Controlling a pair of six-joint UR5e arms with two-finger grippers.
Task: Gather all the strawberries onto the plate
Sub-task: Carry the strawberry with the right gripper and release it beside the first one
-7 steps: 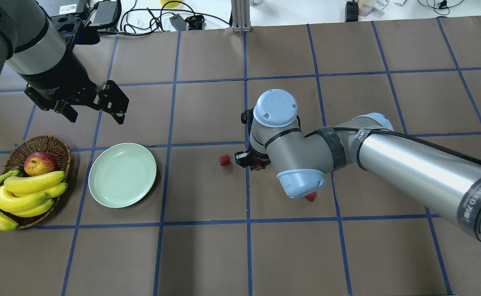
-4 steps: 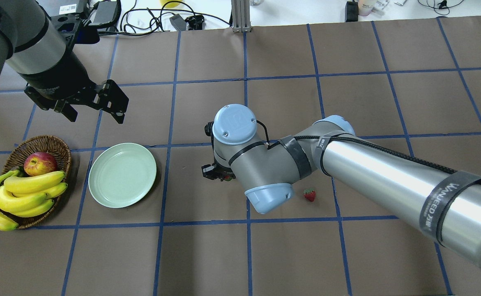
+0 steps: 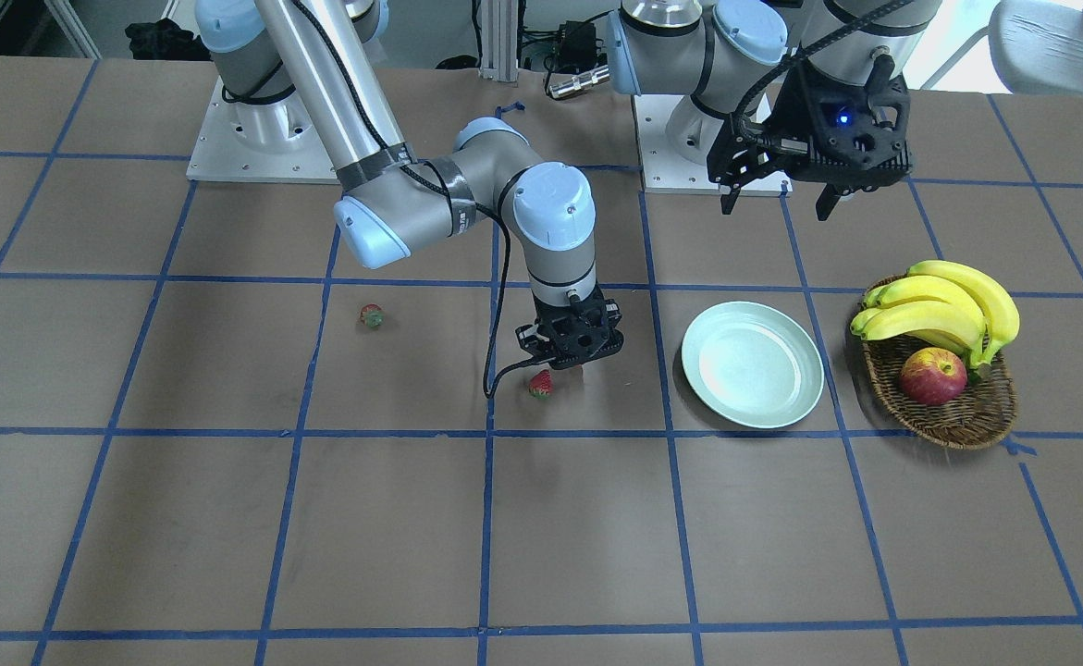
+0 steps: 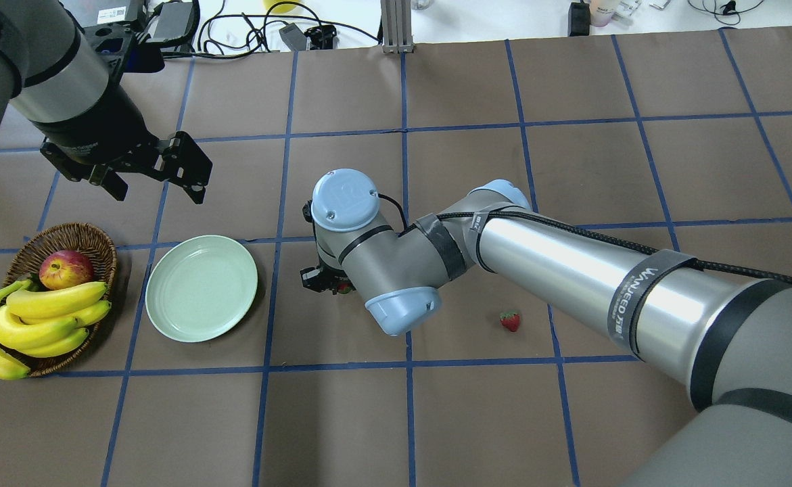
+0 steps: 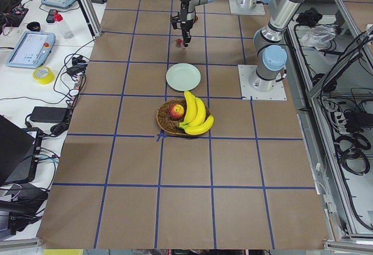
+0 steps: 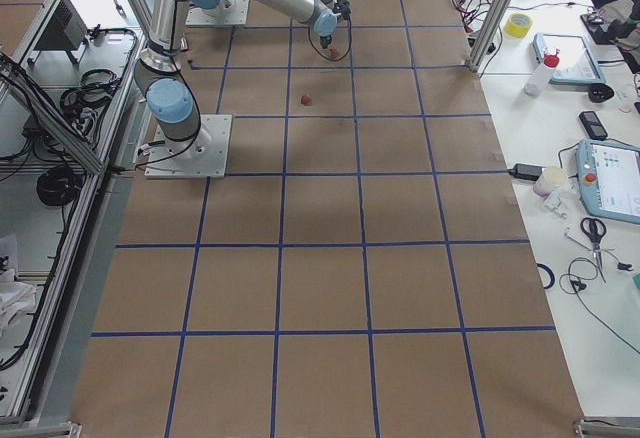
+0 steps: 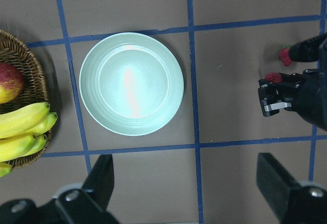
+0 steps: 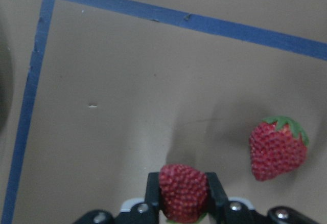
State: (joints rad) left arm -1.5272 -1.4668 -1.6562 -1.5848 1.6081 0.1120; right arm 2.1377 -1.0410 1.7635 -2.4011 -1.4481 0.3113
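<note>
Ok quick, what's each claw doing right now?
Left claw: open, holding nothing.
Right claw: closed on a small red strawberry.

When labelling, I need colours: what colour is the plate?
The plate is mint green; left wrist view.

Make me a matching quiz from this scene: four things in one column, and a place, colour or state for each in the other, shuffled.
Column one:
1. plate
2. apple
3. right pincer
4. left pincer

Column two:
A. in the basket
B. open
C. pale green
D. shut on a strawberry

Pairs: 1-C, 2-A, 3-D, 4-B
</note>
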